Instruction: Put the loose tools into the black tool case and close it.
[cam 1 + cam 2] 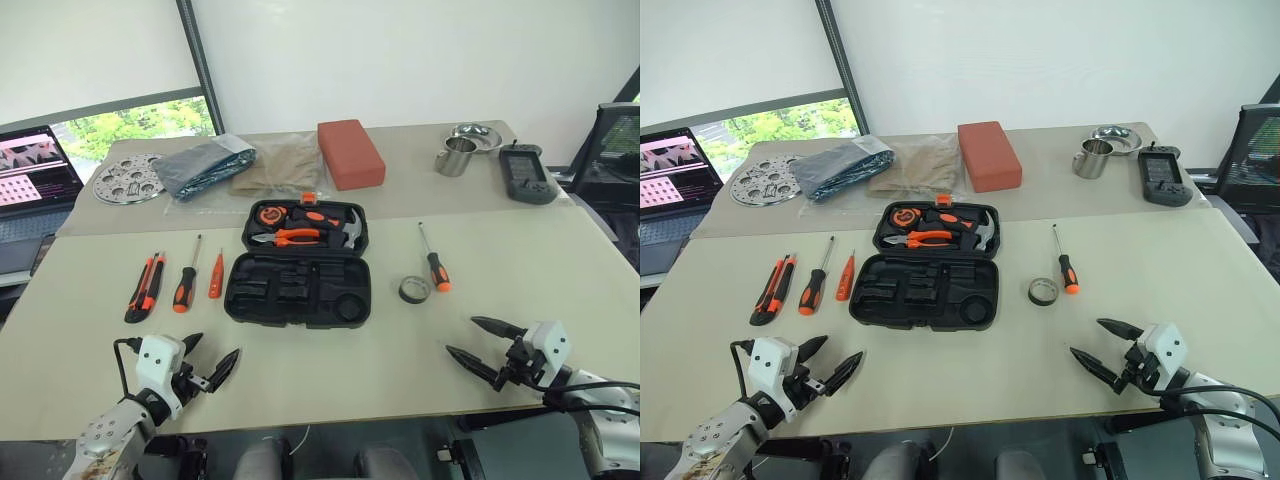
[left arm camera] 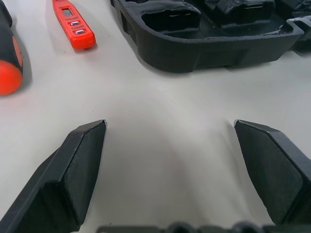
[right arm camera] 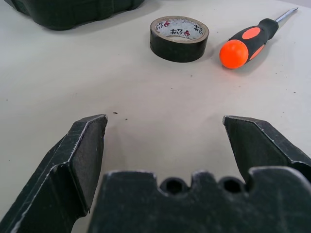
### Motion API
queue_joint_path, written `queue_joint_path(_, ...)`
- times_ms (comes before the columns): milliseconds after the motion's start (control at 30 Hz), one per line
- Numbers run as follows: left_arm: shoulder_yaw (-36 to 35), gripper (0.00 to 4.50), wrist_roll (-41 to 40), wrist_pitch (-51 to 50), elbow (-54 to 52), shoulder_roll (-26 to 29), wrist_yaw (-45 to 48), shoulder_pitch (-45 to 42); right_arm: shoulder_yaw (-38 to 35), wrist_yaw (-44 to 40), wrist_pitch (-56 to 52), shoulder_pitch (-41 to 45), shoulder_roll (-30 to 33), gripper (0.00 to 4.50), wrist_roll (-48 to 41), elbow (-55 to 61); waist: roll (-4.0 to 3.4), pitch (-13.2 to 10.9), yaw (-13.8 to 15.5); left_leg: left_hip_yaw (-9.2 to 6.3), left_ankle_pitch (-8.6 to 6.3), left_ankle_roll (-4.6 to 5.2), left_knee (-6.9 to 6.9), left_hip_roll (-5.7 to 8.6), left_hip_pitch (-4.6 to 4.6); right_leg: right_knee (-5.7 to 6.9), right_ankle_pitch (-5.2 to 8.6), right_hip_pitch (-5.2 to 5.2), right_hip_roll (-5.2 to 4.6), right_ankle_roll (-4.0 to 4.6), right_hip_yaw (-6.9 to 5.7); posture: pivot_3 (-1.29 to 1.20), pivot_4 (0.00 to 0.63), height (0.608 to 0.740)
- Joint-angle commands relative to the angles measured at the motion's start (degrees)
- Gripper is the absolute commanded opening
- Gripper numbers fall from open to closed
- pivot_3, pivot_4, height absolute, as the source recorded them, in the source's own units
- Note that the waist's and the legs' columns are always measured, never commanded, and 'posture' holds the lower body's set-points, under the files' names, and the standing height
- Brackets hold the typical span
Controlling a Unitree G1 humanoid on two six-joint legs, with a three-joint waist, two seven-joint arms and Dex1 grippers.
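Black tool case (image 1: 298, 290) lying open, tape roll (image 3: 179, 38) and screwdriver (image 3: 248, 42) just beside; left claw (image 1: 213, 365), right claw (image 1: 484, 345) wide, empty. Risk: roll skidding off worktop (image 1: 330, 370).

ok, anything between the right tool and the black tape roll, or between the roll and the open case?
Nothing visible. The right tool is open, with bare table between it and the small black tape roll. The orange-and-black-handled screwdriver lies beside the roll, on the side away from the open black moulded-plastic tool case; that stretch is bare too.
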State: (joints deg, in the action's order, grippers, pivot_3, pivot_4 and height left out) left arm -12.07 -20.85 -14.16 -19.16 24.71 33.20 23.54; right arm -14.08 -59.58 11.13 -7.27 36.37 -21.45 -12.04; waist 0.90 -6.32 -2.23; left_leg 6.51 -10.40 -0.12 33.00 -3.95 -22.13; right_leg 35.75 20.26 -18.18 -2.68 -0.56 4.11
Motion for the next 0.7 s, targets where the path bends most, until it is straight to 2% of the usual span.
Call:
queue_joint_path(33,-1.00,4.50,0.41,1.47,2.84,0.11,0.30,0.57,-0.44,0.06,-0.14,0.23,-0.02,4.43,-0.85,2.30,0.00,0.00,0.00,0.00,0.00,0.00,0.00,0.00,0.00,0.00,0.00,0.00,0.00,0.00,0.00,0.00,0.150,0.740)
queue_joint_path(433,-4.34,4.50,-1.94,8.96,8.46,-0.69,3.28,0.24,-0.58,-0.20,-1.97,0.95,0.33,4.43,-2.28,5.80,-0.01,0.00,-0.08,0.01,0.00,0.00,0.00,-0.02,0.04,0.04,0.00,0.00,0.01,0.01,-0.02,0.00,0.150,0.740)
queue_joint_path(567,-8.88,4.50,-8.06,6.62,4.97,-2.21,-0.13,-3.07,0.55,-0.98,-9.74,3.41,1.11,4.43,-8.02,14.36,0.09,-0.08,-0.20,0.02,0.00,0.00,0.01,-0.04,0.00,0.11,0.00,-0.05,0.03,0.00,-0.01,0.00,0.150,0.740)
queue_joint_path(700,-10.05,4.50,-7.51,2.21,3.85,-2.23,-7.41,-9.90,4.34,-1.35,-19.10,7.62,3.11,4.43,-11.75,23.85,0.16,-0.14,0.49,-0.09,0.03,-0.03,0.21,-0.05,-0.12,0.22,-0.01,-0.06,0.13,-0.01,-0.09,0.00,0.150,0.740)
